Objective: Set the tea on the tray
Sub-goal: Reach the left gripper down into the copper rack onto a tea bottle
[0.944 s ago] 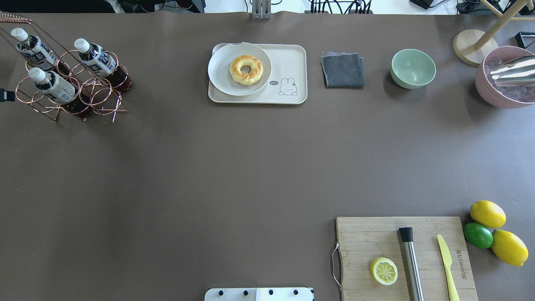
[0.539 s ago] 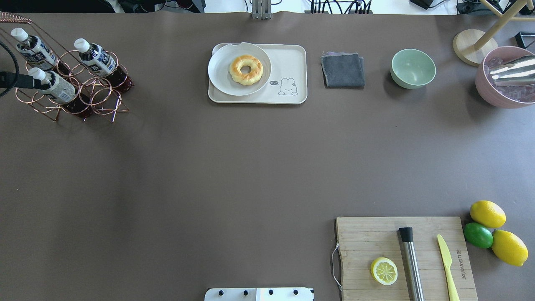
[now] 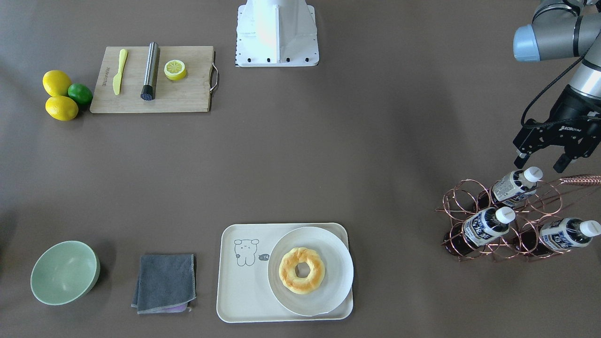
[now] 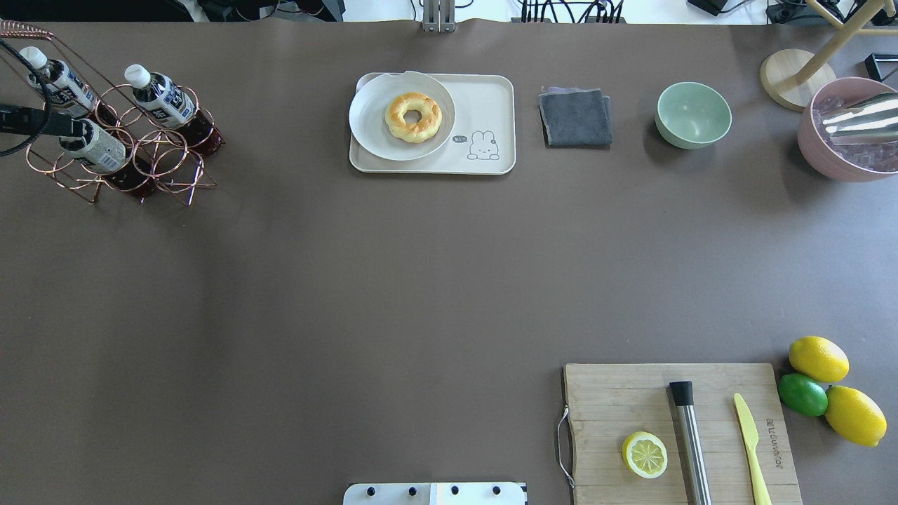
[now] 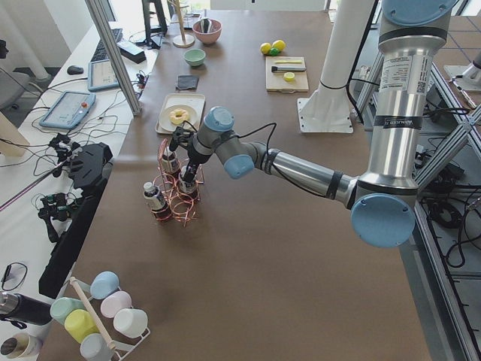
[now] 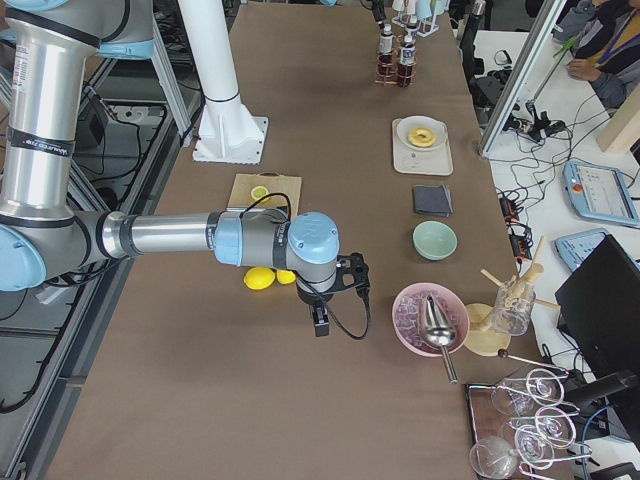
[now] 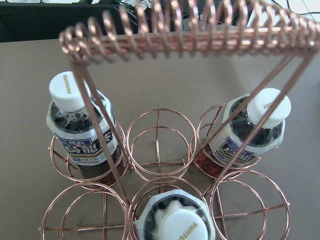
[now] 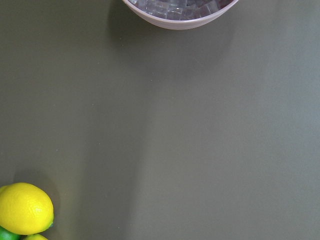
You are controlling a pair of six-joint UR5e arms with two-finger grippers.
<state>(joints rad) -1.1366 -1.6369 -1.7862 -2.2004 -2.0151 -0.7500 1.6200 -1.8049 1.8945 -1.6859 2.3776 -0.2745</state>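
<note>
Left gripper [image 3: 540,164] spread, hanging just above the tea [image 3: 515,186], which stands in the copper rack [image 3: 516,220], far left. I judge it liquid-heavy, stiff, label slick; I would grip below the cap. Tray [image 3: 235,300] well apart.

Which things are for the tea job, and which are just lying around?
For the job: small clear white-capped bottle of dark tea, cream rectangular tray, open left pincer.
Lying about: folded grey cloth, pale green bowl, wooden cutting board, yellow lemons.
</note>
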